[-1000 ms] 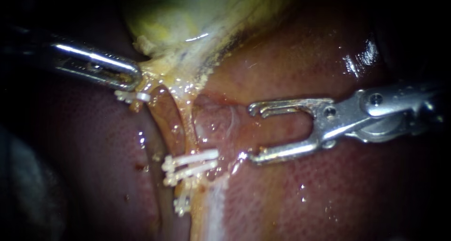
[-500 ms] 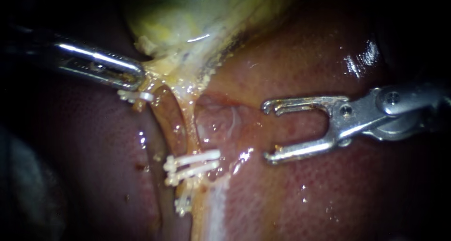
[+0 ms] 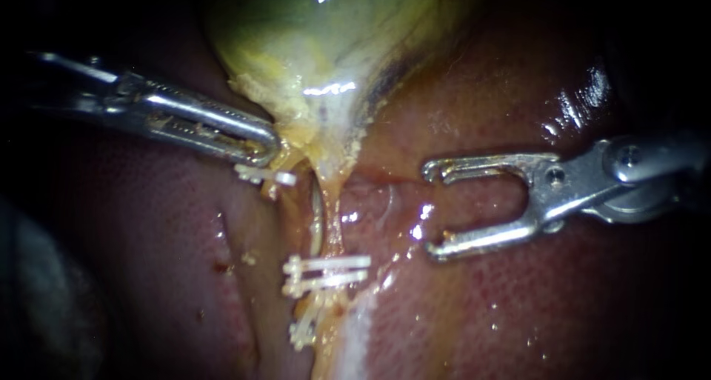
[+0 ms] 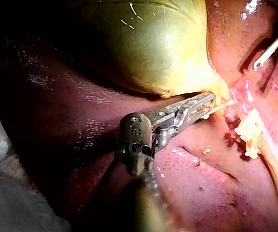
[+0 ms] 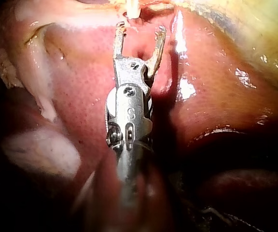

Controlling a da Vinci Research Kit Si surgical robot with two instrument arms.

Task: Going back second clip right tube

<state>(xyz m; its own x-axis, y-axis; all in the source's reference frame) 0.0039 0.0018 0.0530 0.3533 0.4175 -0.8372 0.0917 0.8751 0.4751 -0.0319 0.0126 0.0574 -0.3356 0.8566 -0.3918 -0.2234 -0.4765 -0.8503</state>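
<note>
Right instrument backed away from clips on right tube, jaws spread, empty. Left instrument clamped gallbladder edge. Withdrawal looked well underway.

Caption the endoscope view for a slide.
Slender metal right instrument, jaws open, near white clips; left instrument grips pale tissue under the yellow-green gallbladder.

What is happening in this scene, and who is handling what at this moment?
The left instrument has its jaws shut on the lower end of the gallbladder, just above a pale tube. White clips lie across that tube. The right instrument sits beside them over the liver, jaws open and empty, touching neither tube nor clips.
</note>
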